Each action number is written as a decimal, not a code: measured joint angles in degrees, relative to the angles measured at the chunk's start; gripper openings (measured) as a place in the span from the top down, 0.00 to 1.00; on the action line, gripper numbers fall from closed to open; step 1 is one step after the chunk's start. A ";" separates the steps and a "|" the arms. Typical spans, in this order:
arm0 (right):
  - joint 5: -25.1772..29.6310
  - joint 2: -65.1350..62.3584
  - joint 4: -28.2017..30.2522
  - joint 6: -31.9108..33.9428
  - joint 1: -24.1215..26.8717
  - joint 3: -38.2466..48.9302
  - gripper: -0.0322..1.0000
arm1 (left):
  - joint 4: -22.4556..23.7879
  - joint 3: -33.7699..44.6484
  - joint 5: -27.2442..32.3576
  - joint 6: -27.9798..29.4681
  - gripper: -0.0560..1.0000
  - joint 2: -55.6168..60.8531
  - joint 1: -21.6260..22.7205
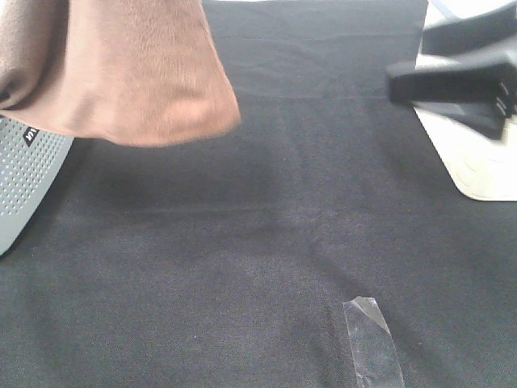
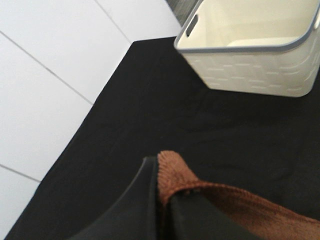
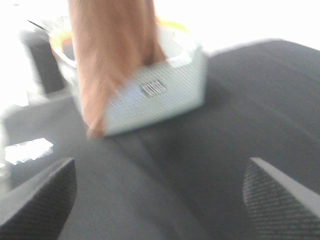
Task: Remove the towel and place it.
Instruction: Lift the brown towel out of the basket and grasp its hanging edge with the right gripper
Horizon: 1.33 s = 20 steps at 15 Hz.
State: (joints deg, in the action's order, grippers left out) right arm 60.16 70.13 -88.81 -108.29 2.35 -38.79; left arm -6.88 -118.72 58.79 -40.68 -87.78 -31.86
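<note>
From the high camera, the towel hangs lifted above the far left part of the black-clothed surface. Its lower edge is clear of the surface and overlaps a grey perforated basket at the surface's left edge. The right gripper, blurred, hovers over the surface's right edge, above a white basket. A strip of clear tape lies on the surface near its front edge.

In the left wrist view, the left gripper is clenched on the towel's stitched hem, above the surface. The white basket stands on the surface beyond.

The right wrist view is blurred. The right gripper is spread wide above the surface, grasping nothing. The towel hangs in front of the grey basket at the surface's far side.
</note>
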 joint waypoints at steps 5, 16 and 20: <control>1.43 14.78 -3.32 -2.29 -15.13 -9.85 0.13 | -3.95 0.00 0.00 0.00 0.95 -0.29 0.00; 4.24 26.59 1.60 1.15 -24.98 -21.26 0.15 | -5.44 0.00 2.12 0.00 0.95 -0.29 0.00; 4.76 28.19 2.81 1.89 -24.98 -21.26 0.15 | -5.44 0.00 1.09 0.00 0.95 -0.29 0.00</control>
State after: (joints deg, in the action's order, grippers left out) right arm 64.92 98.32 -86.00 -106.40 -22.63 -60.05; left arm -12.32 -118.72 59.87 -40.68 -88.06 -31.86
